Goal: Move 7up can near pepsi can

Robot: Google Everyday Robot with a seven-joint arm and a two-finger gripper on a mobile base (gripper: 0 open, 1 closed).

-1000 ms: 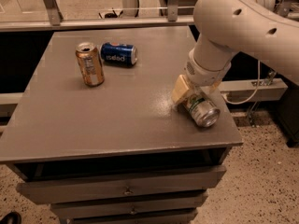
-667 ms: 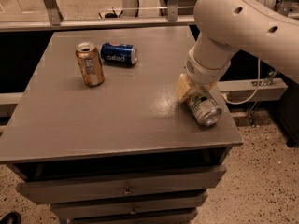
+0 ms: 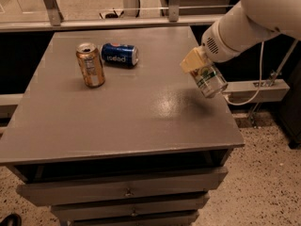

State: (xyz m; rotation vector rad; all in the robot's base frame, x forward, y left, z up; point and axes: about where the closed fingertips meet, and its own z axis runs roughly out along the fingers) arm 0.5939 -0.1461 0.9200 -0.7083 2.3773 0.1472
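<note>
The 7up can (image 3: pixel 209 80), white and green with a silver end, is held tilted in my gripper (image 3: pixel 197 67) above the table's right side, lifted off the surface. The gripper's pale fingers (image 3: pixel 190 60) close around the can's upper part. The pepsi can (image 3: pixel 119 54), dark blue with white lettering, lies on its side at the table's back left. The gripper is well to the right of it.
An orange-gold can (image 3: pixel 90 65) stands upright just left of the pepsi can. The grey table (image 3: pixel 117 121) has drawers below its front edge. A rail and cables run behind and to the right of the table.
The gripper has lifted the 7up can off the table at the right edge and raised it. The other two cans have not moved.
</note>
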